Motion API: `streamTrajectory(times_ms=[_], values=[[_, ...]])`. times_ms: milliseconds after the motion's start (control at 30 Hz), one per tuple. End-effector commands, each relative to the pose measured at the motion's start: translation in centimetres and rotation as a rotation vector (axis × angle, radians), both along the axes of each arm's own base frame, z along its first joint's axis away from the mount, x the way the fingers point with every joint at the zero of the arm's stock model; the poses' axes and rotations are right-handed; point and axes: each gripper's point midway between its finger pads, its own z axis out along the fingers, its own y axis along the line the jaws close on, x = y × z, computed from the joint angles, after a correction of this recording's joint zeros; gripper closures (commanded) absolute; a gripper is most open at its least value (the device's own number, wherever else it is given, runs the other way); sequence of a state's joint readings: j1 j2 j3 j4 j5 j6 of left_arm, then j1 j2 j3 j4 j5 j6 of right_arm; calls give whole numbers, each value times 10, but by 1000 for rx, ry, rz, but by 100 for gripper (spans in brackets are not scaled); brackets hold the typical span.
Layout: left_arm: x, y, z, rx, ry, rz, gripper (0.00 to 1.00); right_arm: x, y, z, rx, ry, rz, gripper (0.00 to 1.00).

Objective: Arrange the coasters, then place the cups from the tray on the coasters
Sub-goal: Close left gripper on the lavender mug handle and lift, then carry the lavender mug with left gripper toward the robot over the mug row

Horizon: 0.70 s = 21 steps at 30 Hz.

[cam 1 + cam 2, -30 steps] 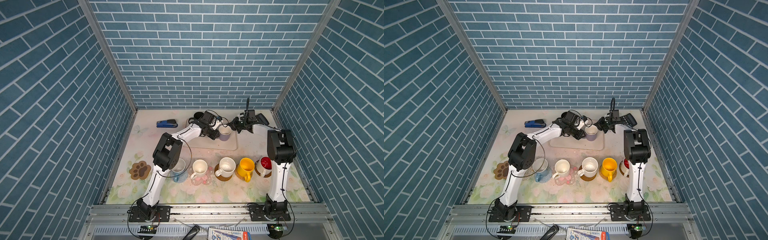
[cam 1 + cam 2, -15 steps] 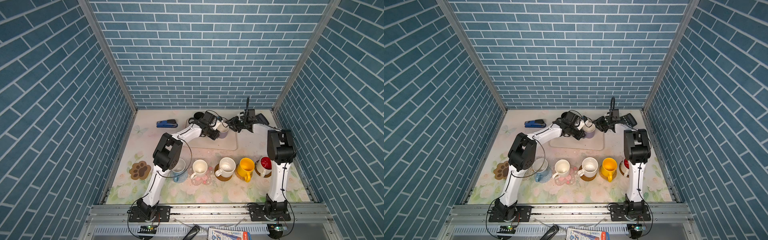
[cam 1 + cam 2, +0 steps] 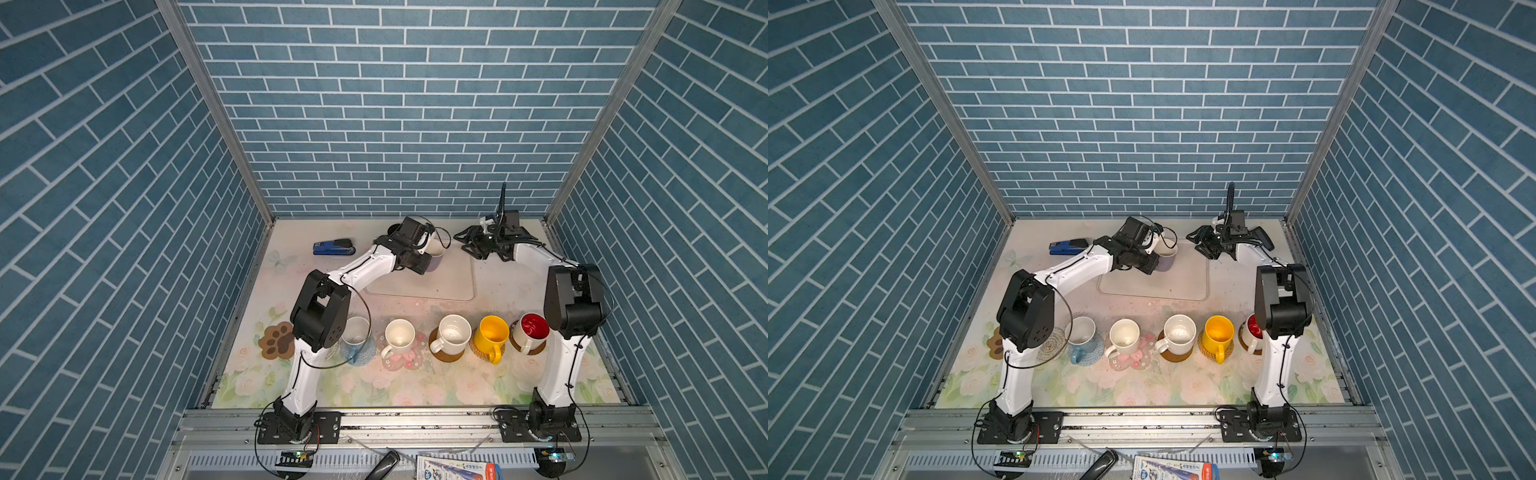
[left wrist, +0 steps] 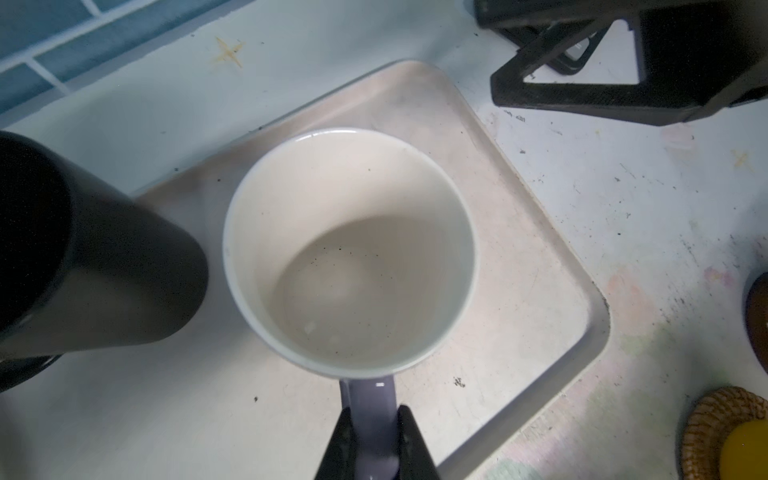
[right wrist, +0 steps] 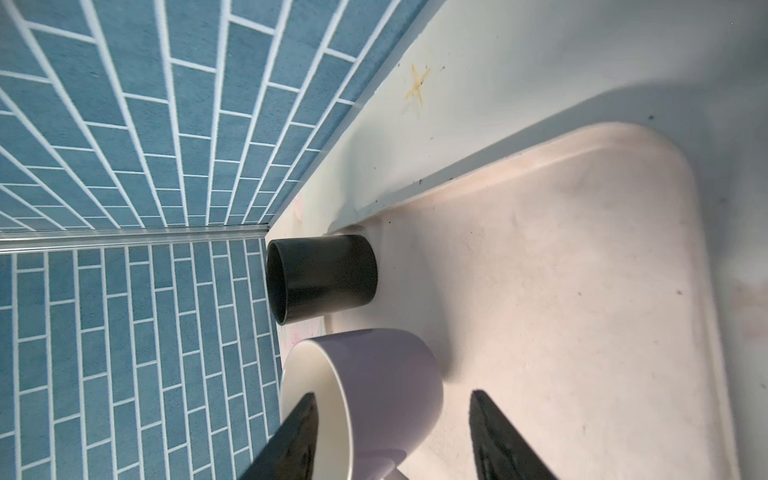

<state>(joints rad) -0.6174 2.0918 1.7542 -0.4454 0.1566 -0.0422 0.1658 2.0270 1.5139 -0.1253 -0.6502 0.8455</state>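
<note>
A: Whereabouts of the lavender cup (image 4: 349,249)?
B: Above the far half of the tray (image 4: 519,291), upright, mouth up, cream inside. Hard to tell whether resting on the tray floor or raised just off it.
A: Held by anything?
B: Pinched at the handle by the left gripper (image 4: 376,415), with fingers closed tight on either side of it. Reaching in from the left in both top views.
A: And the right gripper (image 5: 392,399)?
B: Partly open, gripping nothing. Near the cup on its right but clear of it in both top views, by the tray's far right corner.
A: Anything else close by?
B: A black cup (image 5: 324,278) just beside the lavender one, toward the back wall, upright at the tray's far edge. Cannot say whether on the tray or just off it.
A: Further toward the front?
B: A row of five cups on coasters, well apart from the tray. From left to right in a top view:
- light blue flowered cup (image 3: 356,332) on blue-grey coaster (image 3: 361,356)
- white cup (image 3: 400,334) on pink flower coaster (image 3: 405,362)
- second white cup (image 3: 455,330) on brown disc (image 3: 446,356)
- yellow cup (image 3: 492,334) on rattan coaster (image 3: 478,353)
- red-lined white cup (image 3: 532,330) on second brown disc (image 3: 536,350)

A: Any coaster bare?
B: Two at the left end: a paw coaster (image 3: 277,340), and between it and the blue-grey one a second rattan round (image 3: 1054,347), partly hidden behind the left arm.
A: Off to the side?
B: A blue stapler (image 3: 333,247) near the back left.
</note>
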Motion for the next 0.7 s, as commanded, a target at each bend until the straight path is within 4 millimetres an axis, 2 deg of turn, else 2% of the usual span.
streamTrajectory(times_ms=[0,300,500,667], values=[[8,8,48,-48,-95,66,100,-13,-8,10,-52,-38,9,41],[-5,34,69,-68,-103,174,100,-33,-16,11,-89,-57,4,42],[-21,61,80,-75,-121,268,100,-41,-17,13,-102,-72,-2,44],[-34,92,84,-59,-153,363,100,-45,-9,14,-109,-84,18,44]])
